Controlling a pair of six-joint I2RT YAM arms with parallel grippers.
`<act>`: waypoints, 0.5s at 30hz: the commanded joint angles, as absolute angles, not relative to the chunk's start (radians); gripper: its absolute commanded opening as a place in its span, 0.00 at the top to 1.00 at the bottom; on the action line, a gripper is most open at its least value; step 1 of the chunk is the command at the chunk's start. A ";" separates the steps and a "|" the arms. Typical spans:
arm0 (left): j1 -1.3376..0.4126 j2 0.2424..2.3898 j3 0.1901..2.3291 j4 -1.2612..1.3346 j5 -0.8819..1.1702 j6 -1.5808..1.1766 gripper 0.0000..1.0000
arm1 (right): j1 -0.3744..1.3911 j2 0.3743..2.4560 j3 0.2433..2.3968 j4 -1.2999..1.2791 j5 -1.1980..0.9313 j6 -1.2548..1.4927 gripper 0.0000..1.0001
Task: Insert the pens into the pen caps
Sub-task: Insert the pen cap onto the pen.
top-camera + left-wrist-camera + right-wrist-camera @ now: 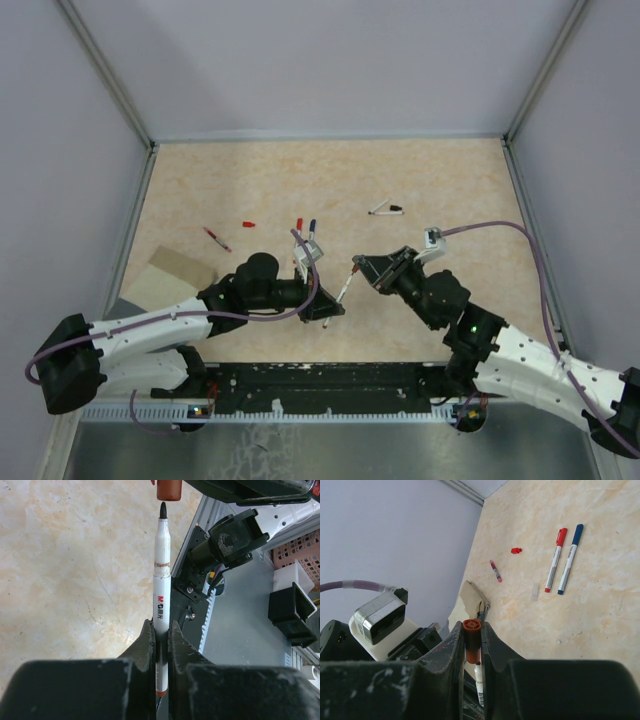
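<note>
My left gripper (327,309) (161,630) is shut on a white-barrelled pen (340,291) (161,580) with a dark tip and a dark-red end. My right gripper (364,268) (471,627) is shut on a dark-red pen cap (356,270) (471,641). The pen tip points at the cap's open end (168,489) with a small gap between them; the pen also shows just below the cap in the right wrist view (478,677). On the table lie a red-capped pen (299,228) (555,560), a blue-capped pen (312,228) (570,559), two white-barrelled pens, a loose black cap (386,209), a dark-red pen (217,238) (495,571) and a loose red cap (248,224) (516,550).
A piece of brown cardboard (180,275) (472,597) lies at the left front of the table. A small clear piece (535,591) lies near the capped pens. Grey walls (320,60) enclose the beige tabletop (330,170) on three sides. A black rail (330,378) runs along the near edge.
</note>
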State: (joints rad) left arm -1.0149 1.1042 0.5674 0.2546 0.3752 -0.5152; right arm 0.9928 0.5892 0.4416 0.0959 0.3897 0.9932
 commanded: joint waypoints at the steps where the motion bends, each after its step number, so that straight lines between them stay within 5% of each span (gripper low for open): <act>1: -1.023 1.103 0.581 0.291 0.373 -0.506 1.00 | 0.997 0.577 0.461 0.108 0.391 1.005 1.00; 15: -1.023 1.111 0.587 0.293 0.370 -0.506 1.00 | 0.997 0.585 0.453 0.104 0.356 1.001 1.00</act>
